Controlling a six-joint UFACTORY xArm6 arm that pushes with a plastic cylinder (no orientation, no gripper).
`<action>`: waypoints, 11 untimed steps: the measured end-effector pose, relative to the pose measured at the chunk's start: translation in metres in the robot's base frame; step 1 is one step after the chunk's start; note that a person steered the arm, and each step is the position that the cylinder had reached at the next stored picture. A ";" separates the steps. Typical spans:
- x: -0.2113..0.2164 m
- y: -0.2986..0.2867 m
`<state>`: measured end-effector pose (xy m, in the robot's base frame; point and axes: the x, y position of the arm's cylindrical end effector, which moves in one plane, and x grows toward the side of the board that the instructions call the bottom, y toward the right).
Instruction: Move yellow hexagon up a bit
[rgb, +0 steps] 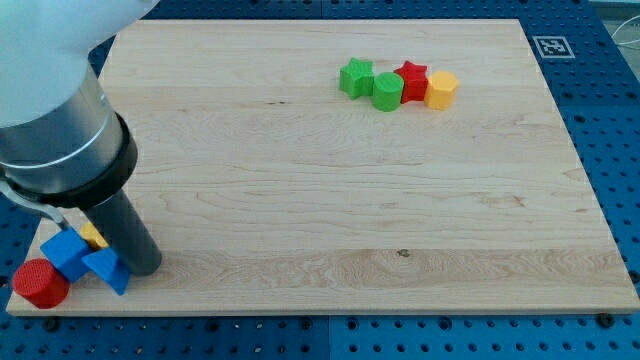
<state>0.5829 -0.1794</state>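
Starting at the view's bottom left, a red cylinder block (40, 284) sits at the corner of the pale wooden worktop (330, 200), with a blue cube and a blue triangular block (108, 270) just beside it, and a small yellow block (93, 236) half hidden behind them. My tip (144, 268) rests against the right side of the blue triangular block; there is no gripper on this rod, so nothing is held and there is no opening to report. Far off, near the view's top, a green star block (355, 77), a green cylinder block (388, 90), a red star block (412, 80) and the yellow hexagon block (441, 89) lie in a touching row. I judge the task barely begun: my tip is well apart from the yellow hexagon block and must first get beneath it.
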 end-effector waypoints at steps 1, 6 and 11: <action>0.000 -0.005; -0.039 0.053; -0.083 0.074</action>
<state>0.5002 -0.1052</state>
